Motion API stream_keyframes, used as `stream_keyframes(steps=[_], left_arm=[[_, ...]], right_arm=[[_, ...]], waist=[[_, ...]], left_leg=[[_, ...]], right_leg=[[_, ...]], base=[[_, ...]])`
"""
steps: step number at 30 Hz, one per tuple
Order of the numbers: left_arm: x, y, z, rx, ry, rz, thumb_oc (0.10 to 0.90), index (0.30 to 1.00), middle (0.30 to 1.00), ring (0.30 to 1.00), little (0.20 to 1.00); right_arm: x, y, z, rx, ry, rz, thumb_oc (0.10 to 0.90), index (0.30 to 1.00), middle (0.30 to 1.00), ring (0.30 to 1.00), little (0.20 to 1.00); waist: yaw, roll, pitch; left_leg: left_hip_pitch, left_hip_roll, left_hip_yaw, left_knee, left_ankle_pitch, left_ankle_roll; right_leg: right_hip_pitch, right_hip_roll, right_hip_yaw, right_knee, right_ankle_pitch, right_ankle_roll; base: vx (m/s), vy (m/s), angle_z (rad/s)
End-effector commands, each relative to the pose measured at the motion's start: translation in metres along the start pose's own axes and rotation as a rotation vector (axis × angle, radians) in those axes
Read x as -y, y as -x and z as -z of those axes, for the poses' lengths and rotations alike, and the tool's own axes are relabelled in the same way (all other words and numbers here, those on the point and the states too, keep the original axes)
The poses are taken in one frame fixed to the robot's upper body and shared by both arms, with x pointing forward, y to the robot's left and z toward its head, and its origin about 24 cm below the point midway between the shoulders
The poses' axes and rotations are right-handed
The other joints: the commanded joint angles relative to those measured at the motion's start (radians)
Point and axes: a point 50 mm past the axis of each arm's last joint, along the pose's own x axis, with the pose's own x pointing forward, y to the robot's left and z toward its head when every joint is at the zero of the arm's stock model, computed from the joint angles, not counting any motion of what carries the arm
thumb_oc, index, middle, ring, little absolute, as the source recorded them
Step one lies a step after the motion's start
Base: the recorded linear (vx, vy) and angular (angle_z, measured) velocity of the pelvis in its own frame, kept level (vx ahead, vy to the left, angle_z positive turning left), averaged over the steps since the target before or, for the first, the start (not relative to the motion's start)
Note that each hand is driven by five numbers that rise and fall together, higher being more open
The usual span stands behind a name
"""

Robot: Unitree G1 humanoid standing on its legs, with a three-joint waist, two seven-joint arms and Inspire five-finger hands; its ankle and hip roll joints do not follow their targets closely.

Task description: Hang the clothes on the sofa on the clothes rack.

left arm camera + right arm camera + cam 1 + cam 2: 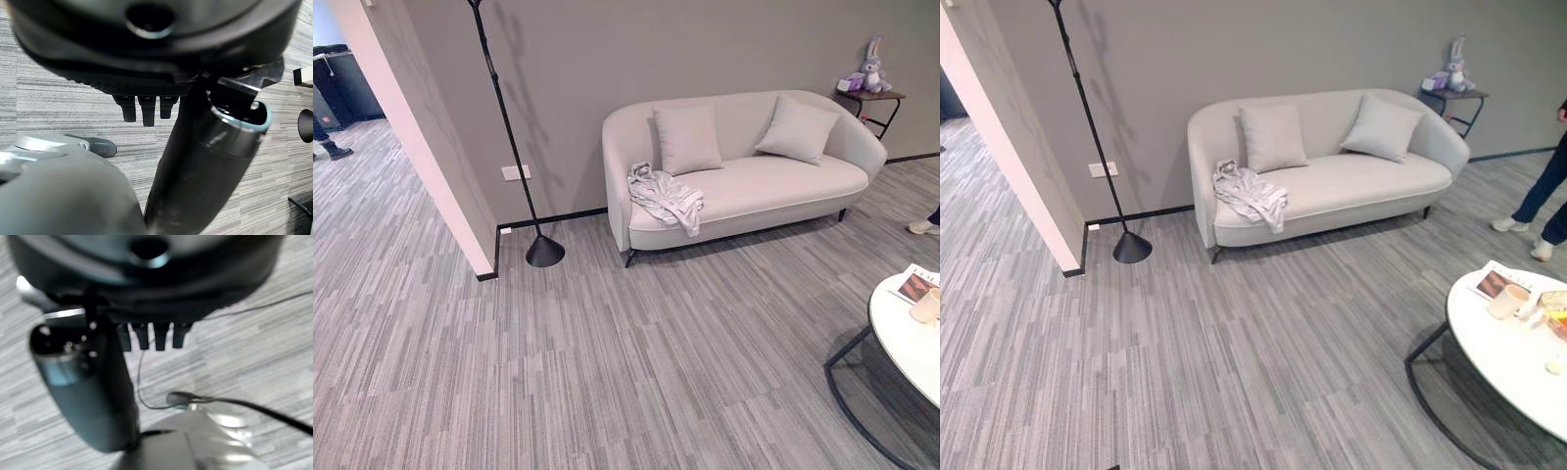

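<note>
clothes lie crumpled on the sofa seat's left end, beside the black clothes rack; both the left hand and the right hand hang slack, holding nothing.

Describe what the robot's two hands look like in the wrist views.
The left hand is a dark, rounded bulk with a row of short black fingers and a thick black thumb ringed by a pale blue-grey band. The right hand looks alike: dark housing, black fingers, a grey-black thumb.
</note>
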Motion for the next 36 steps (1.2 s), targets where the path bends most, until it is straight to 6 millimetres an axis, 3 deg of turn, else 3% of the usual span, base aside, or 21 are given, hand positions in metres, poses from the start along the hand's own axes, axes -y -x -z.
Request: stream_keyframes(steps=[1,36], left_arm=[[0.0167,-0.0031,-0.0102,0.041,-0.017,0.044,0.8,0.9,0.9,0.9,0.9],[0.0248,-0.0033,-0.0093,0.033,-0.13,0.084,0.8,0.9,0.9,0.9,0.9]], right_arm=[[0.0002,0.0014,0.0131,-0.055,0.043,0.0,0.8,0.9,0.9,0.9,0.9],[-0.0025,0.001,0.0118,-0.059,0.128,-0.012,0.8,0.9,0.9,0.9,0.9]], waist=[[-0.004,-0.032,0.012],[-0.018,-0.031,0.016]], left_leg=[[-0.015,0.055,0.018,-0.031,-0.007,-0.054],[-0.008,0.045,0.028,-0.032,-0.022,-0.045]], right_leg=[[0.025,-0.087,-0.015,-0.036,0.005,0.086],[0.023,-0.097,-0.002,-0.036,0.016,0.09]], base=[[0.0,0.0,0.0],[0.0,0.0,0.0]])
